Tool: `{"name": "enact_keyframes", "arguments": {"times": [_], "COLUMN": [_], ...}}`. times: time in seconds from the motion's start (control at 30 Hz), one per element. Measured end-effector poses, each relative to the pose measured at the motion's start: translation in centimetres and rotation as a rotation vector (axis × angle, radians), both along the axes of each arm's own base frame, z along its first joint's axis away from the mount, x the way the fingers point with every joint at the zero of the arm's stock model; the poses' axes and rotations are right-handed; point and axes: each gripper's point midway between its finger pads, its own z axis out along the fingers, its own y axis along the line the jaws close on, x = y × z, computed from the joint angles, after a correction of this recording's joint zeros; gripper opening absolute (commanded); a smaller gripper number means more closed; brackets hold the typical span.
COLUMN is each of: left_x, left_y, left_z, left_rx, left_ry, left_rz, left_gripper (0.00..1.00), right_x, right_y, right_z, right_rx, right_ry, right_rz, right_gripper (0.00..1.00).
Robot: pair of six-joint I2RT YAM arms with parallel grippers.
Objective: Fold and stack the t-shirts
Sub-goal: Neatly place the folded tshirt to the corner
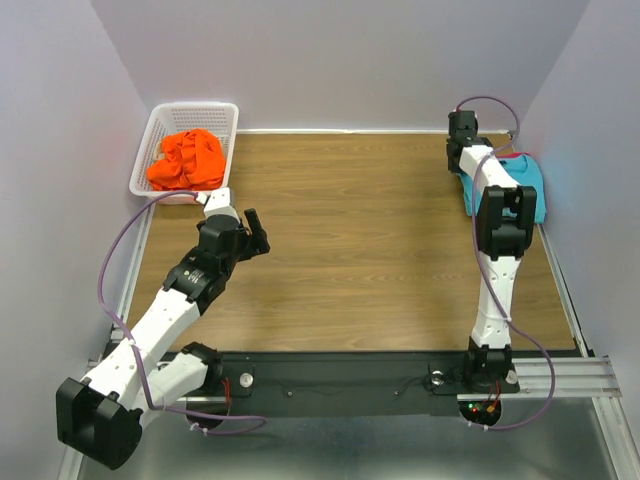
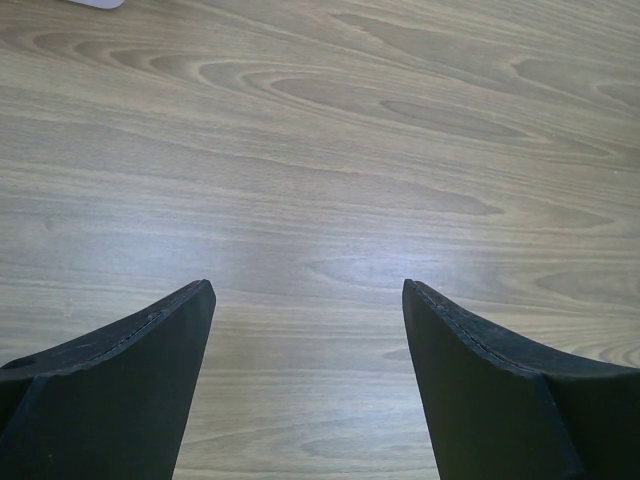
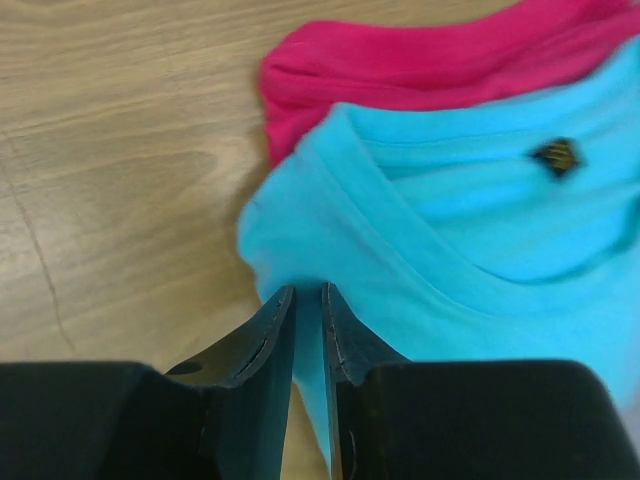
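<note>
The orange t-shirt [image 1: 187, 158] lies crumpled in the white basket [image 1: 196, 106] at the far left. The turquoise t-shirt [image 1: 532, 190] lies on the magenta-pink t-shirt [image 1: 517, 155] at the far right edge. In the right wrist view the turquoise shirt [image 3: 470, 230] covers most of the pink one [image 3: 420, 60]. My right gripper [image 3: 308, 292] is shut on the turquoise shirt's edge; in the top view it [image 1: 468, 170] sits at the shirt's left side, mostly hidden by the arm. My left gripper [image 1: 258, 232] [image 2: 308, 285] is open and empty over bare wood.
The wooden table [image 1: 350, 230] stretches between the two arms. Grey walls close in on the left, back and right. The basket's corner [image 2: 95, 3] shows at the top left of the left wrist view.
</note>
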Motion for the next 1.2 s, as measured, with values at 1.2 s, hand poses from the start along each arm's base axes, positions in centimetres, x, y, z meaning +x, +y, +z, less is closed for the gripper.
{"name": "enact_keyframes", "arguments": {"times": [1.2], "left_x": [-1.2], "left_y": [0.9], "left_z": [1.1], "left_rx": [0.01], "left_ry": [-0.024], "left_rz": [0.007], "left_gripper": [0.88], "right_x": [-12.0], "right_y": [-0.2], "right_z": [-5.3], "right_rx": [0.286], "right_ry": [0.008], "right_rz": [-0.155], "right_gripper": [0.17]}}
